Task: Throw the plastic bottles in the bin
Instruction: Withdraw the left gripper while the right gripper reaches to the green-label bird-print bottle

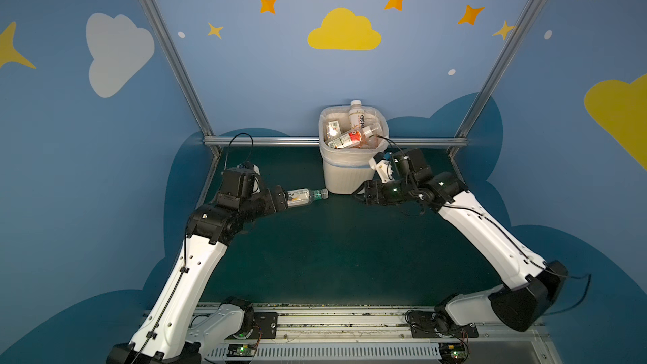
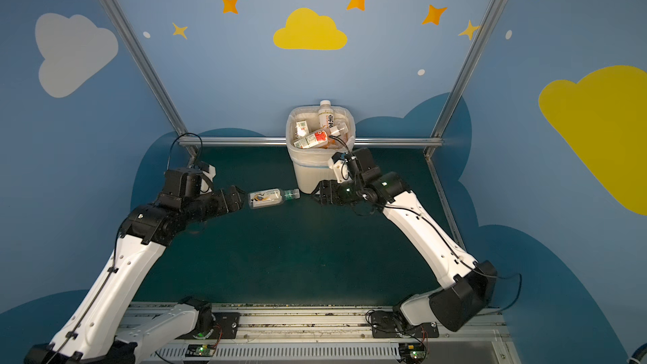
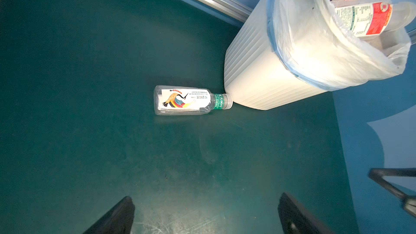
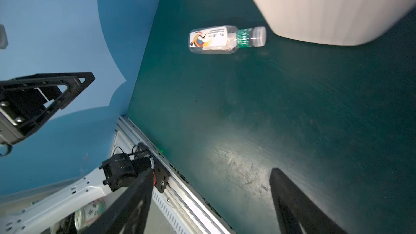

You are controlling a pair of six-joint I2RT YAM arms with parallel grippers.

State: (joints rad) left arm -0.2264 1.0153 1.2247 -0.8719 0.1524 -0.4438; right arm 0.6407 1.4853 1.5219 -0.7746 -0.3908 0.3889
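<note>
Blue walls (image 1: 245,64) painted with clouds and stars close off a dark green desk (image 1: 332,257), with an aluminium rail (image 1: 266,140) along its back edge.

Findings. The bin (image 1: 338,175) stands at the back centre against that rail, heaped to the rim with plastic bottles (image 1: 350,138). A tall white bottle (image 1: 357,115) rises above the rim. One clear bottle (image 3: 186,101) lies on its side on the desk with its cap at the bin's foot, touching or all but touching; I cannot tell which. The left claw (image 3: 207,198) is spread wide and empty, lined up on the bottle's base end but short of it. The right claw (image 4: 211,172) has its jaws apart and is empty, raised beside the bin's front wall and near the cap end.

Risks. The bottle is round and lying flat, so it would likely roll or skid if one finger met it first. Both claws face the same bottle, so a joint approach risks a clash. The right claw could nudge the bin. The heaped load may shed a newcomer, and the loose bag (image 3: 304,41) could snag a finger.

Room. The bin and rail shut the back; the desk's front gives space to withdraw and lift.
</note>
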